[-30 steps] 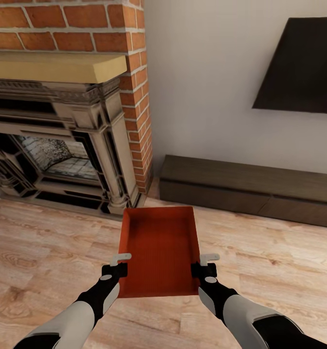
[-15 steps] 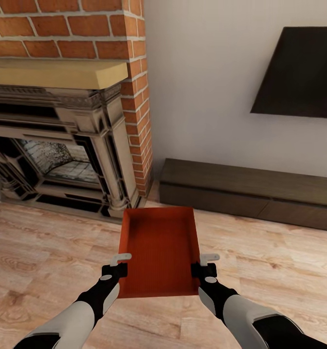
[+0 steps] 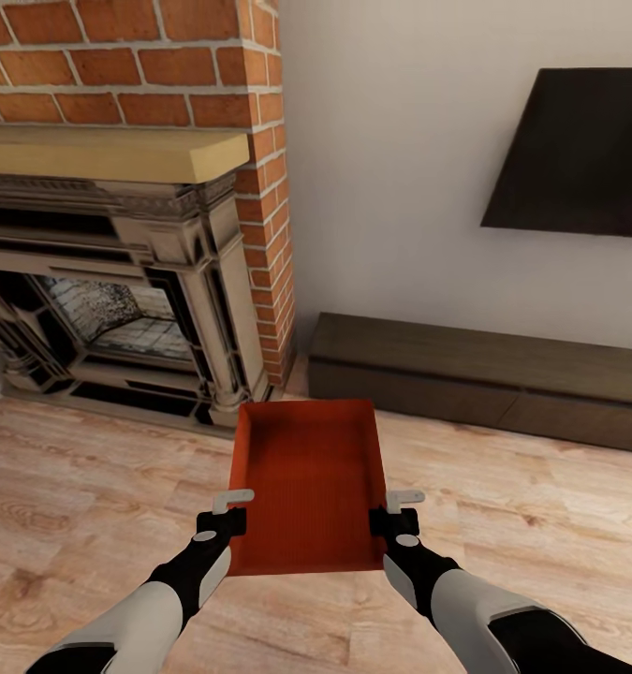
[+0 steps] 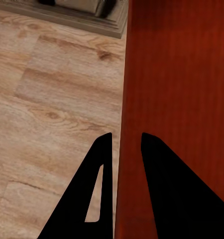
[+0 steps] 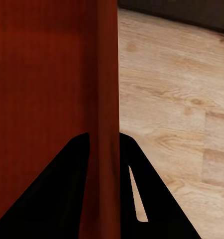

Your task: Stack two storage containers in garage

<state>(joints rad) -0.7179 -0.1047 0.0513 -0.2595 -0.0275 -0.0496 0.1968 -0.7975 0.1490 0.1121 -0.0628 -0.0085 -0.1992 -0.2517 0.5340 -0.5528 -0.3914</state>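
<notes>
Left gripper (image 3: pixel 229 510) + right gripper (image 3: pixel 397 510) clamping side walls of one storage container (image 3: pixel 306 482), carrying it above living-rm wood floor (image 3: pixel 91 487); garage placing + stacking both pending

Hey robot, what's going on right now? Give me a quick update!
Left end effector and right end effector each shut on a side wall of the storage container. Container held level above wood floor. Fireplace and bench ahead.
</notes>
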